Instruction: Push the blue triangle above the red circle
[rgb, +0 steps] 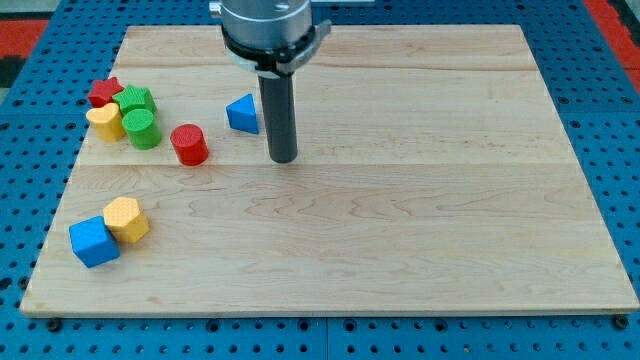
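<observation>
Where the pale wooden board (400, 250) covers blue pegboard (620, 150), I count eight blocks, two blue; my tip (284, 159), clawless, stands beside the blue triangle (242, 114), right of the red circle (189, 144).

- A pale wooden board (400, 230) of joined planks fills most of the view.
- Beneath it lies a blue perforated surface (30, 200).
- Red patches show at the top corners (610, 15).

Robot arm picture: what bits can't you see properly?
- The arm: cut off by the view's top edge.
- Red star: partly covered by the green blocks.
</observation>
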